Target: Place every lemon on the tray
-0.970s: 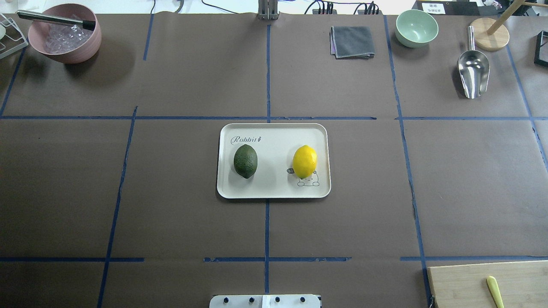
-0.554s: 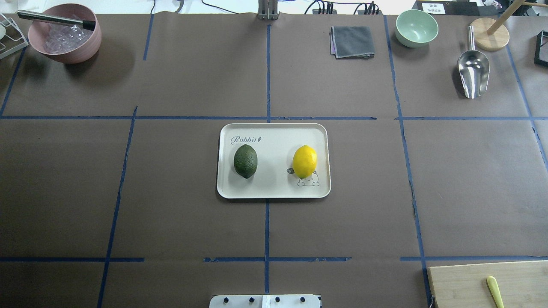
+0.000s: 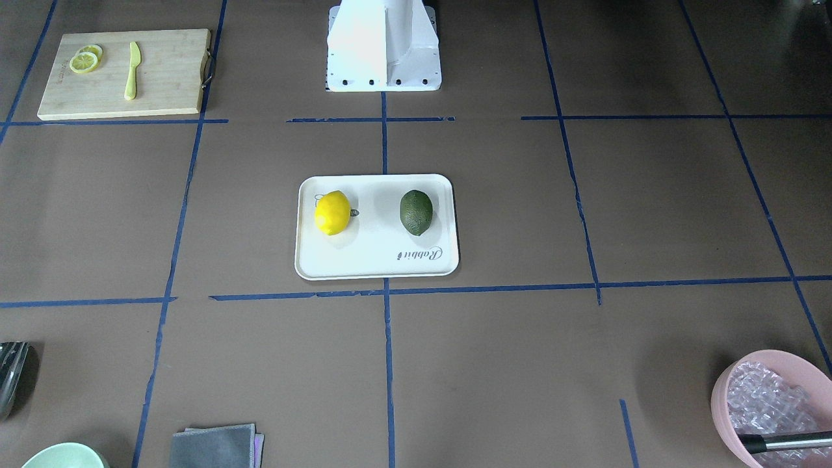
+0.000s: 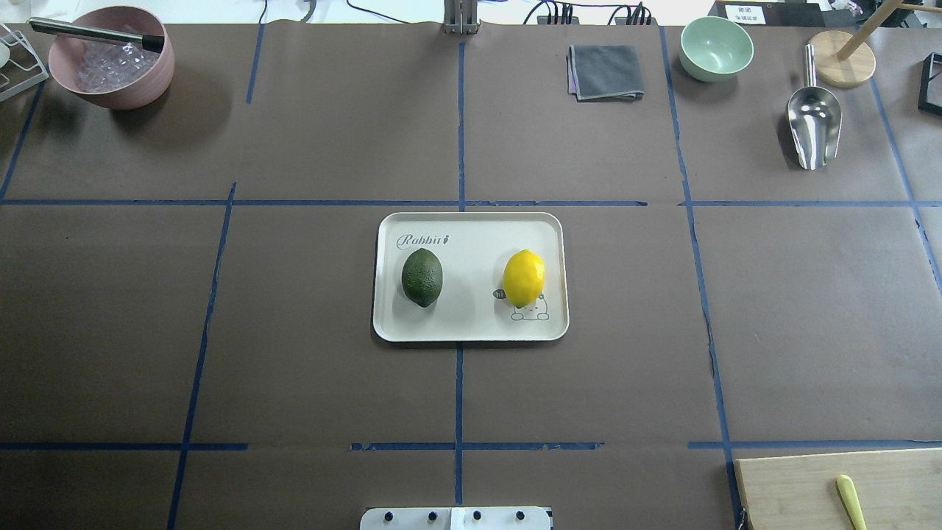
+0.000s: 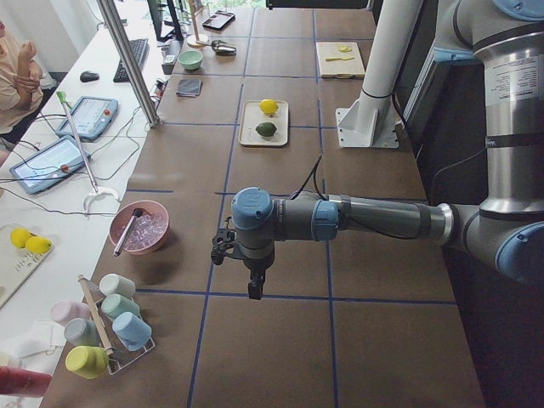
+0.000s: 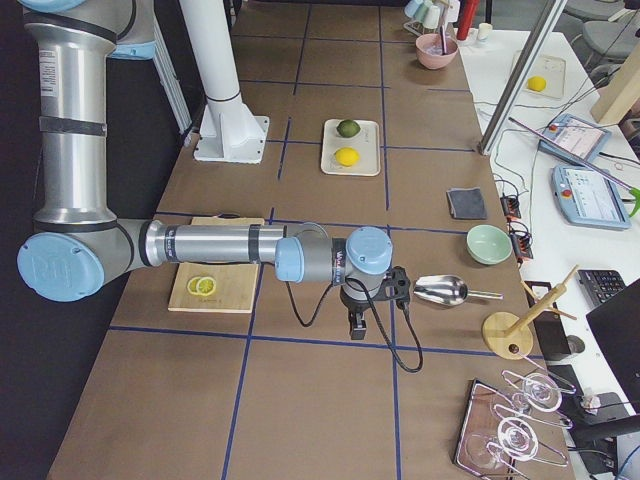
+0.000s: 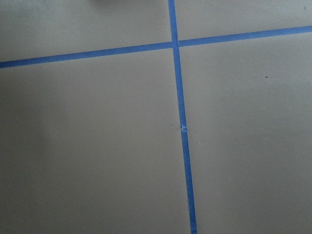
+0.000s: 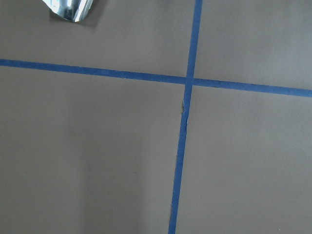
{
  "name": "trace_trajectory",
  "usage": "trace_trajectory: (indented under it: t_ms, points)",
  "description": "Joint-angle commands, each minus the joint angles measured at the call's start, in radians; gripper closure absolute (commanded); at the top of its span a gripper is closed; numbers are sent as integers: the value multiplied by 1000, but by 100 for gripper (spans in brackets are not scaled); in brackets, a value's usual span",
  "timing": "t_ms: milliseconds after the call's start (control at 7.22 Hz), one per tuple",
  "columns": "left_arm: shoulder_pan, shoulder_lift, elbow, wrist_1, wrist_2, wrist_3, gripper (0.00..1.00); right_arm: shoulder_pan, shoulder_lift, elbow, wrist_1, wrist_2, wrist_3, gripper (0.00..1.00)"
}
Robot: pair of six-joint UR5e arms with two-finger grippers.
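The cream-white tray (image 4: 471,324) lies at the table's middle. The dark green lemon (image 4: 422,277) rests on its left half and the bright yellow lemon (image 4: 524,277) on its right half. In the front-facing view the tray (image 3: 377,260) holds the yellow lemon (image 3: 333,212) and the green lemon (image 3: 416,212). My left gripper (image 5: 255,289) hangs over bare table far from the tray. My right gripper (image 6: 356,328) hangs over bare table near the scoop. Both show only in side views, so I cannot tell whether they are open or shut.
A bamboo cutting board (image 3: 169,71) with lemon slices (image 3: 84,62) and a yellow knife (image 3: 132,71) lies near the robot's right. A pink bowl (image 4: 110,59), grey cloth (image 4: 606,71), green bowl (image 4: 716,48) and metal scoop (image 4: 813,121) line the far edge.
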Motion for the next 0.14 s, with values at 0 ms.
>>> trace_trajectory:
  t_ms: [0]
  points:
    - [0,-2,-13,0,1,0,0,-2,0,-14,-1,2,0,0]
